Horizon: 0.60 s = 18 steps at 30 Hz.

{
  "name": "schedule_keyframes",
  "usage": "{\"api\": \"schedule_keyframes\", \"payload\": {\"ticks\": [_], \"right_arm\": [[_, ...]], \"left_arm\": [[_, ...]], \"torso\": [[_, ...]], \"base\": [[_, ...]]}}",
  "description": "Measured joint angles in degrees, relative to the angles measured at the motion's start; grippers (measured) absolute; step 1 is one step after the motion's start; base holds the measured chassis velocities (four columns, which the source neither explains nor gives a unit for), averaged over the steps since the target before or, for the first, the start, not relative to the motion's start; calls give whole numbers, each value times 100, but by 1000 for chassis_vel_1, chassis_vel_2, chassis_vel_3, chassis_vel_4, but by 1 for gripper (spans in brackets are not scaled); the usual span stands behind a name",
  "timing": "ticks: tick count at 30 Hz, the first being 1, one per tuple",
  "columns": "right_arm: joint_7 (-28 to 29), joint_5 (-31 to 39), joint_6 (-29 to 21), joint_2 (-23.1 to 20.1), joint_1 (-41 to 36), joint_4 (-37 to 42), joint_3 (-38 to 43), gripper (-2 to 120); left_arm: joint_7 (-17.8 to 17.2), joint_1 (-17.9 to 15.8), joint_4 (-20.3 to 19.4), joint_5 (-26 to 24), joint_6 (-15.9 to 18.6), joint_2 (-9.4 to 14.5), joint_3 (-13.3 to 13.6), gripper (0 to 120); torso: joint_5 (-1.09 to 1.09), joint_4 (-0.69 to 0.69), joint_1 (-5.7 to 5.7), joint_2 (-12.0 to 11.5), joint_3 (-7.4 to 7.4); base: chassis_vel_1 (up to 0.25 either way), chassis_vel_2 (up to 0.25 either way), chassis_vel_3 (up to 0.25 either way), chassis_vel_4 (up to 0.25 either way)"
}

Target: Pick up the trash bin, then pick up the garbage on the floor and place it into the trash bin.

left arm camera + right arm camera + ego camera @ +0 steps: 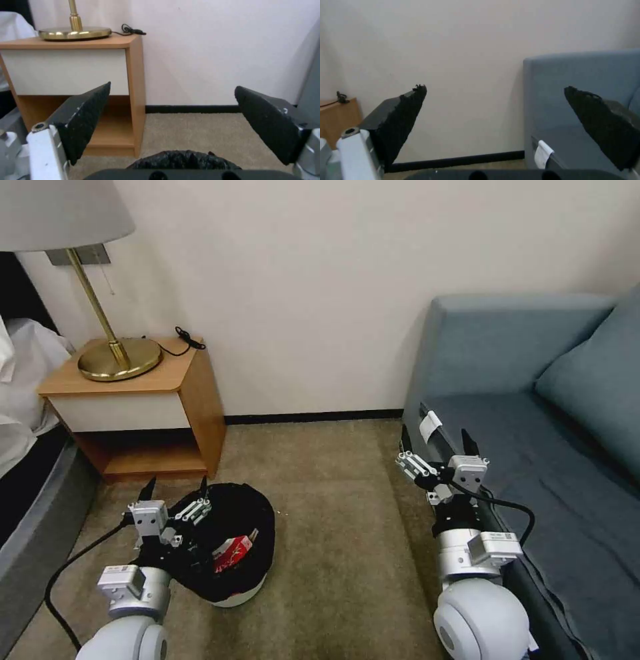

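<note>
Left arm reaches forward low over the carpet (333, 513), left gripper (175, 493) hovering at the near-left rim of the trash bin (230, 543), fingers spread wide and holding nothing. In the left wrist view both black pads (85, 117) stand well apart, with the bin's black bag showing as a crinkled hump just beyond the palm, between the 2 fingers; the gripper points toward the nightstand (143, 400) and wall. Head view can't settle whether a fingertip touches the bag rim or sits just above it. Right arm is held higher alongside the front edge of the blue sofa (533, 447), right gripper (437, 447) also wide open and empty, aimed at the wall and sofa arm, well apart from the bin. Bin sits on the carpet in front of the nightstand, standing upright, its mouth seen from above; white body shows only as a sliver under the bag. Inside, 1 red-and-white snack packet (233, 553) lies near the near wall, with a thin red strip beside it; rest of the interior is too dark against the black liner to make out. Lamp (107, 313) with brass base stands on the nightstand, a black cable beside it. White bedding is cut off at the left edge.
</note>
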Motion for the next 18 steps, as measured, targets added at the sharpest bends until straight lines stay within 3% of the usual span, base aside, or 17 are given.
{"api": "schedule_keyframes", "payload": {"ticks": [18], "right_arm": [[-19, -21, 3, -11, -7, -29, -22, 100]], "left_arm": [[-47, -6, 52, -60, 44, 9, 10, 100]], "torso": [[0, 0, 0, -1, 0]], "base": [[0, 0, 0, 0]]}}
